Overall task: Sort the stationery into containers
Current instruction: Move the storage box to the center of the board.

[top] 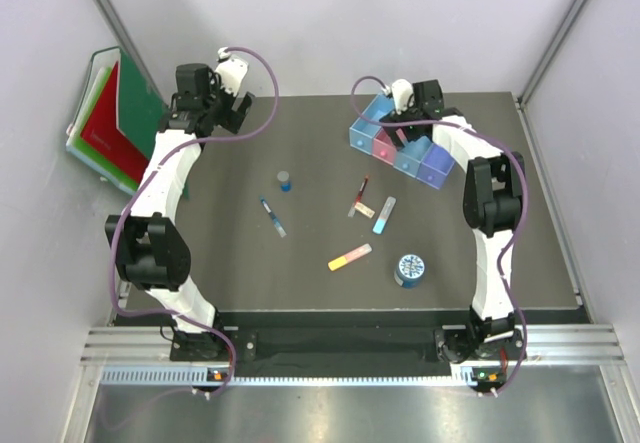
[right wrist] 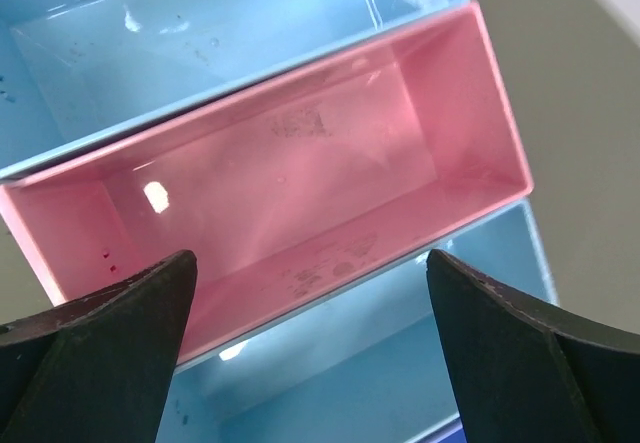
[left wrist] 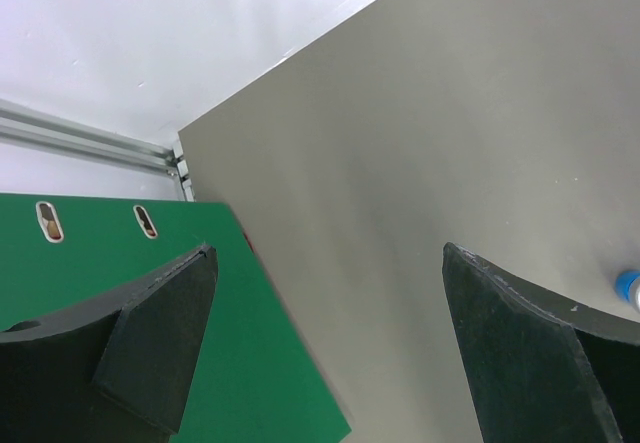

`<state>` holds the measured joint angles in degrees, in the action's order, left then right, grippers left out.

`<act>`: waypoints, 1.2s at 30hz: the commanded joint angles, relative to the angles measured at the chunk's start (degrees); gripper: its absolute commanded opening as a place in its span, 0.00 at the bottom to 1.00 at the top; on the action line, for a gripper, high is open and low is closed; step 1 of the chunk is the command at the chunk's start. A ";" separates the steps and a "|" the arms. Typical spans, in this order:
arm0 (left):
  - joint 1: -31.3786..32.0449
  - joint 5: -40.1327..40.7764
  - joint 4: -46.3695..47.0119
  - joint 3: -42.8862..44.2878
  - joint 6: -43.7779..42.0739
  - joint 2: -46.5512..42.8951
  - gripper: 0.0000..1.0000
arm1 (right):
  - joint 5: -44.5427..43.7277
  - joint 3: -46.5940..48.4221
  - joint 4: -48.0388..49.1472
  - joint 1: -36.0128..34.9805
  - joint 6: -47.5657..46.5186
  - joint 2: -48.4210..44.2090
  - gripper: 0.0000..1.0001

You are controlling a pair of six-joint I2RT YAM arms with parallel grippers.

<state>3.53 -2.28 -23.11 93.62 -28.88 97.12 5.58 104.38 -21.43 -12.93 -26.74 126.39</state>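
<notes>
From above, we see the right hand [top: 402,133] over the pink bin [top: 384,145] of the containers [top: 430,168]. The stationery [top: 349,257] lies loose on the tabletop [top: 220,263], all on the near side of the pink bin. The red-black pen [top: 360,195] is closest, its long axis roughly toward that bin, so we judge the right arm nearer. The left hand [top: 232,113] is well apart from the pink bin.

Left wrist view: the left hand [left wrist: 327,253] is released and empty.

Right wrist view: the right hand [right wrist: 310,258] is spread and empty. The pink bin [right wrist: 300,173] seems bare, though glare hinders us.

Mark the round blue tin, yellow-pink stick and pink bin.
round blue tin [top: 410,268]: top external view, centre of its top.
yellow-pink stick [top: 350,257]: top external view, middle of its length.
pink bin [right wrist: 290,178]: right wrist view, its bare floor.
</notes>
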 commanded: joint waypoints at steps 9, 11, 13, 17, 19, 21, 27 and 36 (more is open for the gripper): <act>0.16 0.26 2.11 1.65 -1.61 -0.62 0.99 | 3.03 9.70 -13.46 -1.31 22.17 3.59 0.93; 0.16 0.44 2.11 1.91 -1.53 -0.62 0.99 | 2.94 12.25 -15.04 -1.40 21.30 4.91 0.93; 0.16 0.44 2.02 2.09 -1.53 -0.62 0.99 | 2.50 13.91 -15.48 -1.66 20.15 6.67 0.93; 0.16 0.79 2.11 2.09 -1.26 -0.79 0.99 | 3.28 15.42 -15.57 -1.66 19.27 8.96 0.91; 0.16 1.05 2.28 1.91 -1.44 -0.88 0.99 | 3.99 15.33 -15.14 -1.75 19.01 9.31 0.88; 0.16 1.05 2.37 1.91 -1.53 -0.97 0.99 | 3.82 15.33 -14.69 -2.10 18.75 9.66 0.88; 0.16 1.32 2.46 1.47 -1.35 -1.15 0.99 | 3.03 14.80 -12.41 -5.08 13.30 9.40 0.90; 0.16 1.14 3.25 0.95 -0.65 -1.14 0.99 | 3.38 19.89 -12.32 -7.55 8.20 12.83 0.92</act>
<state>3.53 -1.58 -23.09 93.56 -29.98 97.12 7.73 119.70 -35.46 -19.00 -14.81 136.86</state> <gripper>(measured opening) 0.990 0.918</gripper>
